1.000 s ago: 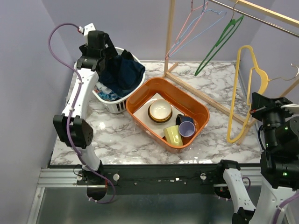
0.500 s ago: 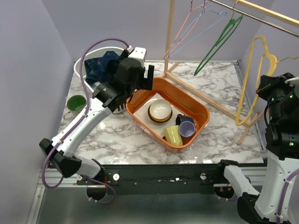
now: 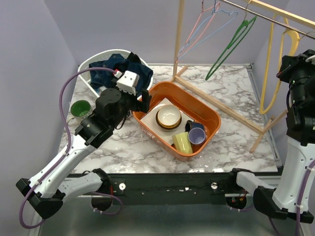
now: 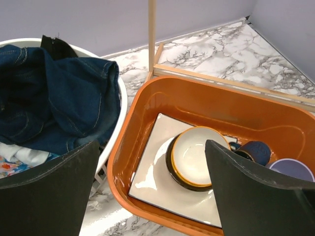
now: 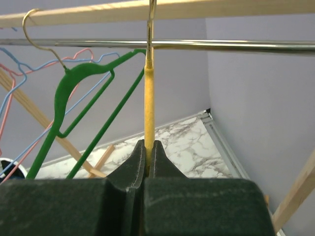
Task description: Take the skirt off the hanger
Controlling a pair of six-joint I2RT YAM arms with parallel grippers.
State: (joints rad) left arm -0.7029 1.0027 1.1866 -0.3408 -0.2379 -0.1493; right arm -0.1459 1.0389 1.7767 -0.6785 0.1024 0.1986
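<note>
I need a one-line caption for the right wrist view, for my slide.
The right hand, shut on the yellow hanger, holds its hook at the metal rail, beside a green hanger.

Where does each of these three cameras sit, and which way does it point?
Top external: above and behind the arms, looking down on the marble table; both arms show.
Left wrist: on the left arm, looking down at the orange tub and white basket of blue denim; left gripper shows, fingers open.
Right wrist: on the raised right arm, looking roughly level past the metal rail; right gripper shut on the yellow hanger.
Shared: top external and left wrist both show tub and basket.
</note>
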